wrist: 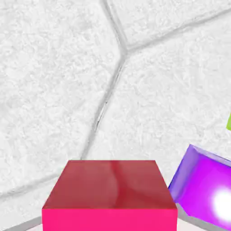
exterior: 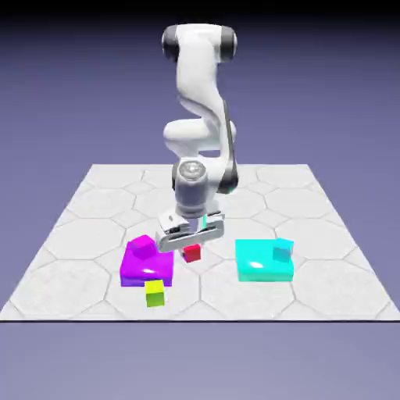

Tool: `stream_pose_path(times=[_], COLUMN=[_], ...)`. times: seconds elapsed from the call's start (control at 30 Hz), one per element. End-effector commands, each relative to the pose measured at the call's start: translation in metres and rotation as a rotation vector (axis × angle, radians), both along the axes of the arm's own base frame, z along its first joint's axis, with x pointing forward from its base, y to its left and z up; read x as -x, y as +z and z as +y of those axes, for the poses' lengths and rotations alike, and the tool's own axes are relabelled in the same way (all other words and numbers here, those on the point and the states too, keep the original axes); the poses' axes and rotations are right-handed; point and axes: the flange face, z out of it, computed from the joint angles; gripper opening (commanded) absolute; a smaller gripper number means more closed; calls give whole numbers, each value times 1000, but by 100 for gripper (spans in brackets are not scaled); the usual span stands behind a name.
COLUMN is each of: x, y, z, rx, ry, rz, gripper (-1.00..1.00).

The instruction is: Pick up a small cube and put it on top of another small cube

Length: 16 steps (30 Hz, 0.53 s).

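Gripper [exterior: 190,237] pinches the red cube [exterior: 191,252], jaws pressed together on its sides; in the hand view the cube [wrist: 109,191] fills the bottom middle and hides the finger tips. In the exterior view the cube hangs under the hand, apparently just off the table [exterior: 94,203], though its shadow is too small to be sure. Just beside it, on the exterior view's left, sits the magenta slab [exterior: 144,266] with a small magenta cube [exterior: 141,246] on top; the hand view shows a corner of that slab [wrist: 203,189] close by. Yellow-green cube [exterior: 155,293] stands in front of the slab. Cyan slab [exterior: 262,262] with a small cyan cube [exterior: 282,250] lies well apart on the right. Risks, as judged: a low carry could clip the magenta slab and twist the cube in the grip; an off-centre release on so small a target would let it topple.
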Motion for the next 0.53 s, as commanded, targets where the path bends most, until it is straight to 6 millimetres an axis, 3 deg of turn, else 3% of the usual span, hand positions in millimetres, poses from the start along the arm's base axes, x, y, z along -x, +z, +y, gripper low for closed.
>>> stream_pose_path(times=[0.0, 0.17, 0.23, 0.37, 0.4, 0.43, 0.47, 0.5], x=[-10, -55, -62, -54, -53, -53, -53, -56], y=[3, 21, 24, -42, -45, -45, -45, -28], z=[-10, -62, -70, -72, -72, -72, -72, -72], rx=[4, 27, 33, 33, 33, 33, 33, 32], ry=[-16, -89, -100, -99, -100, -100, -100, -99], rz=[-1, -8, -11, -11, -11, -11, -11, -11], gripper=[-100, -100, -100, -100, -100, 100, 100, 100])
